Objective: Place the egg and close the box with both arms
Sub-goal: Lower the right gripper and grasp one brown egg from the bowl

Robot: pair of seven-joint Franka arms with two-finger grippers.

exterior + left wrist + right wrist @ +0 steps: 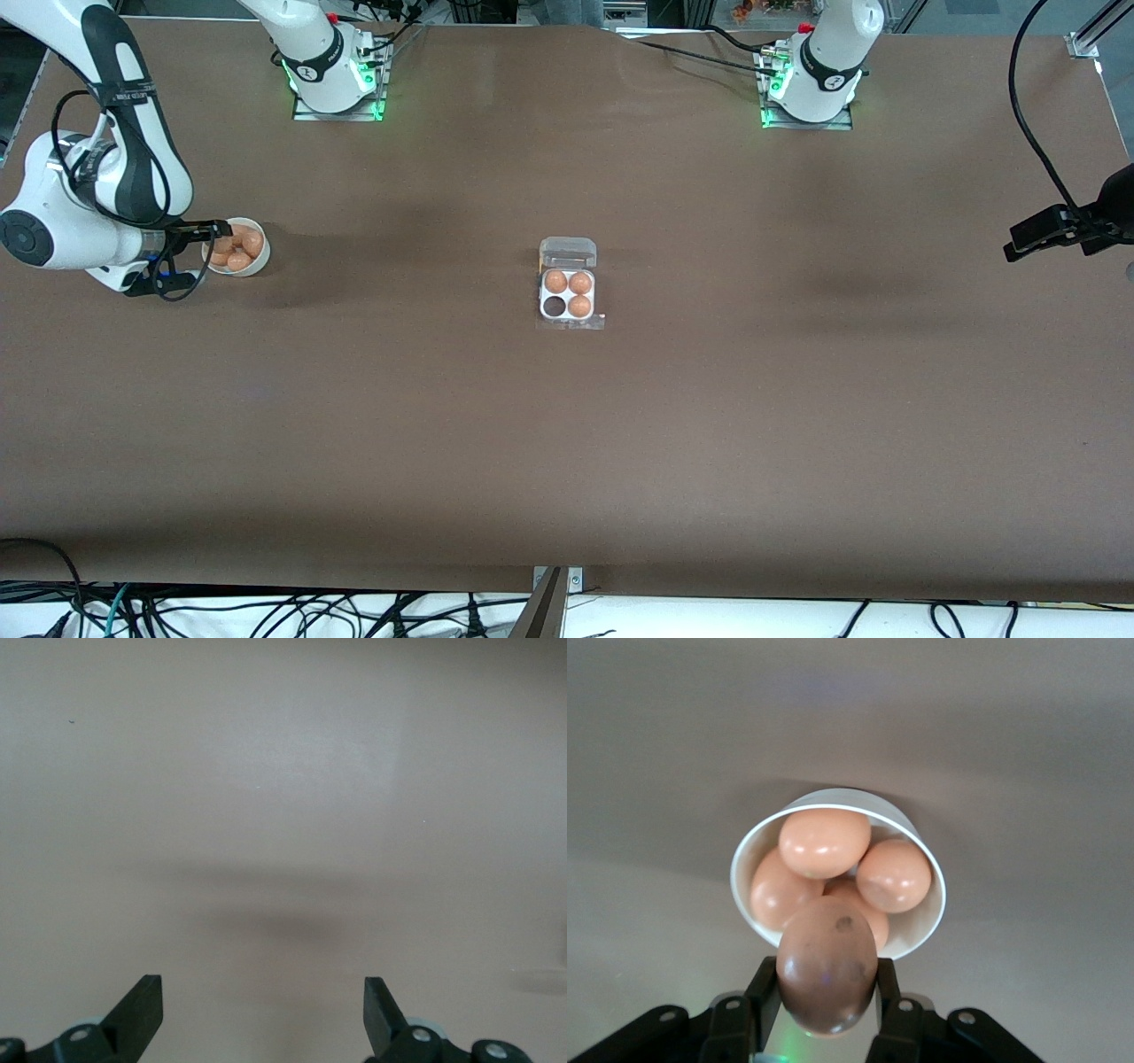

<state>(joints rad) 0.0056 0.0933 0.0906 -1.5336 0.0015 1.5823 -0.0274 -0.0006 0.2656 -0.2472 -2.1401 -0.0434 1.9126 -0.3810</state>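
Observation:
My right gripper (827, 981) is shut on an orange-brown egg (827, 964) and holds it just above the rim of a round white bowl (920, 937). In the front view the right gripper (209, 232) is over that bowl (263, 258) at the right arm's end of the table. The clear box (568, 317) sits mid-table with its lid (568, 252) open. It holds three eggs (579, 283), and the cell (555, 307) nearest the front camera on the right arm's side is empty. My left gripper (1014, 246) is open and empty over bare table (263, 992), where it waits.
Several more eggs (824, 842) lie in the bowl. The brown table (567, 443) spreads wide around the box. Cables hang along the table edge nearest the front camera and at the left arm's end.

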